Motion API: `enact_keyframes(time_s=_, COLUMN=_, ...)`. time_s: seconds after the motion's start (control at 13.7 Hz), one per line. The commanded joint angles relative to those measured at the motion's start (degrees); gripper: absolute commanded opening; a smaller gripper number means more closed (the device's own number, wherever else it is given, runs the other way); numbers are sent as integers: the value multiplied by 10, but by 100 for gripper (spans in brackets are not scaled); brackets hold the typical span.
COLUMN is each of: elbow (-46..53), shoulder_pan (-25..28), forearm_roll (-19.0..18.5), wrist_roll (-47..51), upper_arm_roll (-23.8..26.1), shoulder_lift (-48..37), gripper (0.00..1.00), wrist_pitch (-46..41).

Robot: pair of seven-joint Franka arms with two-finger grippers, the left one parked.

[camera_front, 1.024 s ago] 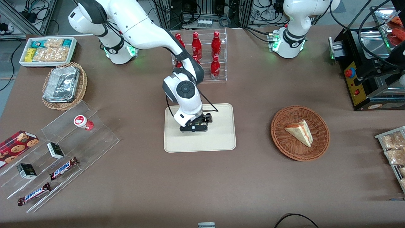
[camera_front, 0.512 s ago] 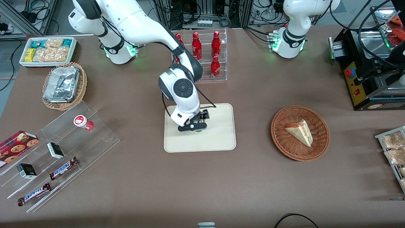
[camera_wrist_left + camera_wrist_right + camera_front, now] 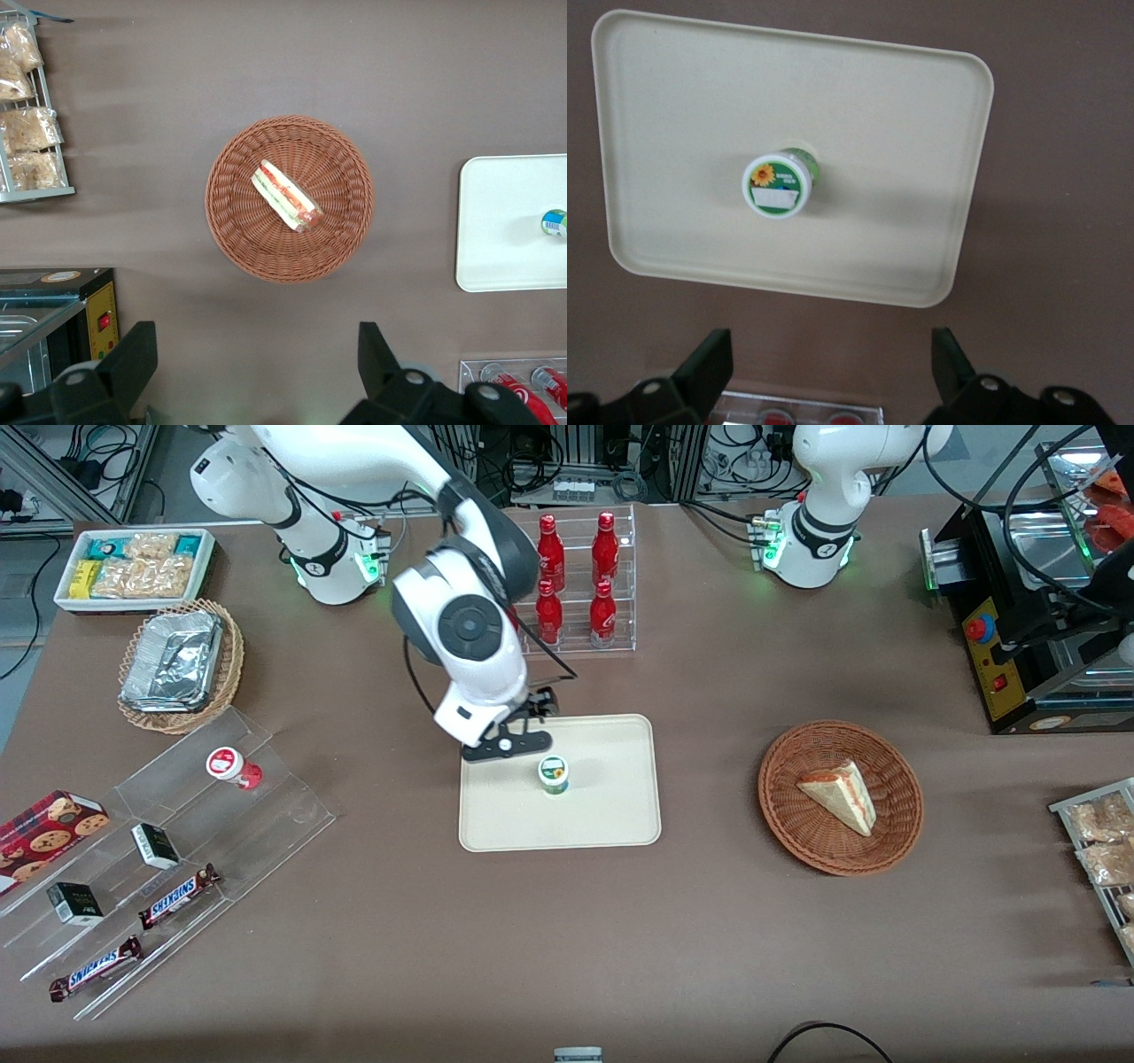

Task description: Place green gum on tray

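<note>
Brown matte surface [image 3: 709, 921] as I see it from the operator's station, read from the working arm's end toward the parked arm's end. At the working arm's end: a white tub of wrapped snacks [image 3: 135, 567], and nearer the front camera a wicker basket holding crinkled foil trays [image 3: 177, 664]. Nearer still, a clear stepped acrylic rack [image 3: 168, 850] carries a red-bodied canister [image 3: 232, 766], two small dark boxes and two Snickers bars [image 3: 177, 895]; a biscuit box [image 3: 49, 828] lies beside it.

My pincer [image 3: 509, 740] hangs above the tray's edge toward the working arm, raised clear of everything, its jaws spread wide and empty; in the right wrist view the two fingers [image 3: 709, 367] stand far apart with nothing between them. The tray [image 3: 611, 815], cream with rounded corners, lies flat below the pincer. The green gum [image 3: 555, 774] stands upright on the tray, just beside and below the pincer, slightly nearer the front camera, apart from both fingers; the right wrist view shows its white lid [image 3: 778, 185] with the flower label facing up, about mid-tray.

Farther from the front camera than the pincer: a clear rack of red bottles [image 3: 585, 593]. Toward the parked arm's end, well apart from the pincer: a round wicker basket [image 3: 842, 797] holding a sandwich wedge [image 3: 837, 793], then a black machine with red button [image 3: 1019, 629] and a wire rack of bagged pastries [image 3: 1103, 850]. Cables and metal framing edge the room past the surface.
</note>
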Motion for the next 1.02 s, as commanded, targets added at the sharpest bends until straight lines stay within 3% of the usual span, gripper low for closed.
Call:
enact_keyframes(time_s=0.0, elbow=-4, shoulder_pan=-33, forearm_roll=7, wrist_roll=-61, upper_arm_roll=1, shoulder_lift=-44, gripper=100, wrist_pitch=-64)
enact_keyframes(time_s=0.44, elbow=-18, shoulder_pan=-129, forearm_roll=8, wrist_roll=-232, upper_arm_roll=1, shoulder_lift=-107, gripper=100, wrist_pitch=-109)
enact_keyframes(time_s=0.8, elbow=-38, shoulder_pan=-236, forearm_roll=-13, wrist_roll=-240, upper_arm_roll=9, shoulder_lift=-157, gripper=100, wrist_pitch=-137)
enact_keyframes(time_s=0.95, elbow=-43, shoulder_pan=-297, forearm_roll=-21, wrist_roll=-236, upper_arm_roll=35, shoulder_lift=-167, gripper=100, wrist_pitch=-150)
